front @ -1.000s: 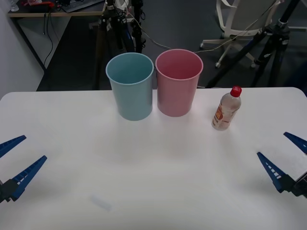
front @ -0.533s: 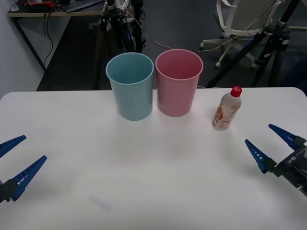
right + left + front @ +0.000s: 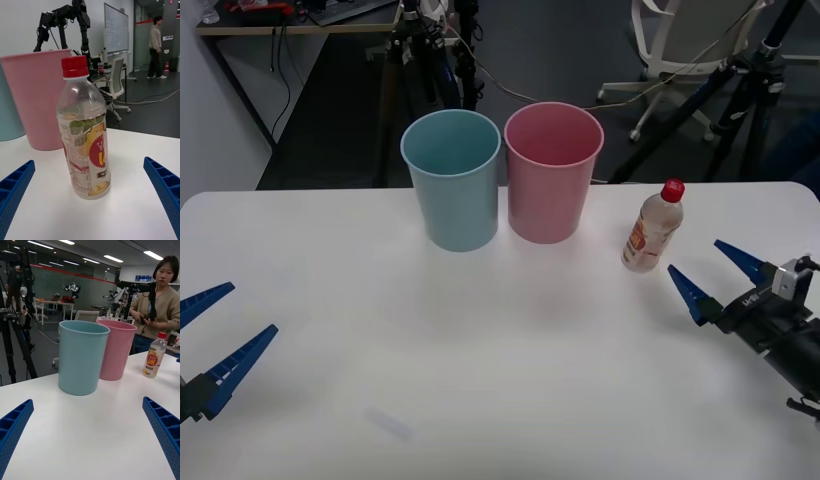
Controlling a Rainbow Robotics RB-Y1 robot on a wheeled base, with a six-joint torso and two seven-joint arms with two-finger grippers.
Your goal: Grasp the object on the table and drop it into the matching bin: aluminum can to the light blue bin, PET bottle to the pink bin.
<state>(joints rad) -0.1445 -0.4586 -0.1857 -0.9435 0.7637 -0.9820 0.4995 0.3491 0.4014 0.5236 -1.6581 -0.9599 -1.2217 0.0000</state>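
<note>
Two bins, pink bin [image 3: 553, 171], light blue bin [image 3: 452, 178], both seemingly empty

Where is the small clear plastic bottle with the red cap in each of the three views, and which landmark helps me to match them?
Front view: the small clear plastic bottle stands upright on the white table, right of the tall pink plastic bin, ahead of the open right gripper.
Right wrist view: bottle central and close.
Left wrist view: bottle far off, beyond the bins.
Shared landmark: the pink bin.
</note>
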